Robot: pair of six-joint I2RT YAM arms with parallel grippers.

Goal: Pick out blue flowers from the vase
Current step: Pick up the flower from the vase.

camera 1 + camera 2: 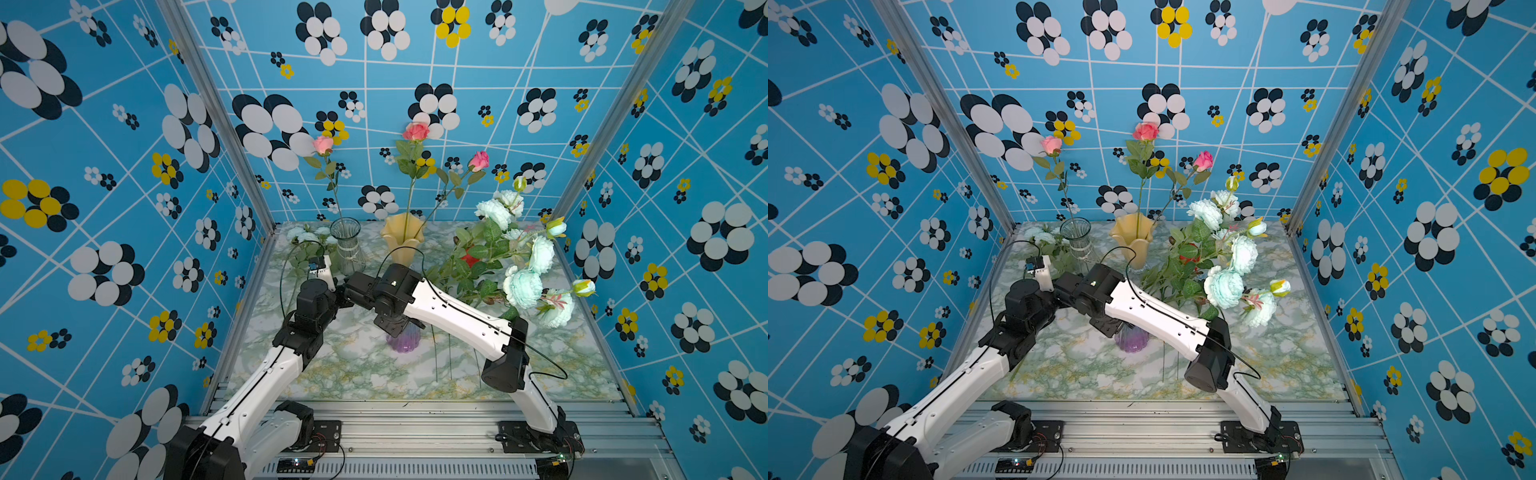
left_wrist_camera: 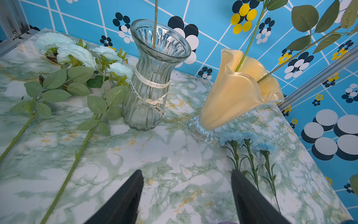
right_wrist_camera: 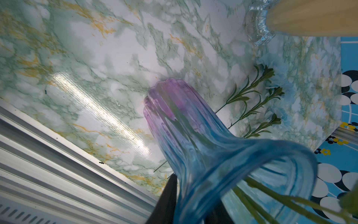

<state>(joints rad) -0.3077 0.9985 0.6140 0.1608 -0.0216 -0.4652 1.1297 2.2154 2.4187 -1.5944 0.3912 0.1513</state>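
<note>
Left claw [image 2: 187,171] spread above marble tabletop [image 2: 170,155]; right claw [image 1: 392,328] at blue-purple vase [image 3: 193,135], grip unclear

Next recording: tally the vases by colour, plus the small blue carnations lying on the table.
Clear ribbed glass vase: 1
Frosted yellow fluted vase: 1
Purple-to-blue glass vase: 1
Small pale blue carnations, lying loose: 3
Total: 6

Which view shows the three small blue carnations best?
Left wrist: all three carnations, sharp, beside the yellow vase. Right wrist: blurred, partly behind the blue vase. Both top views: right arm hides all but stems.
</note>
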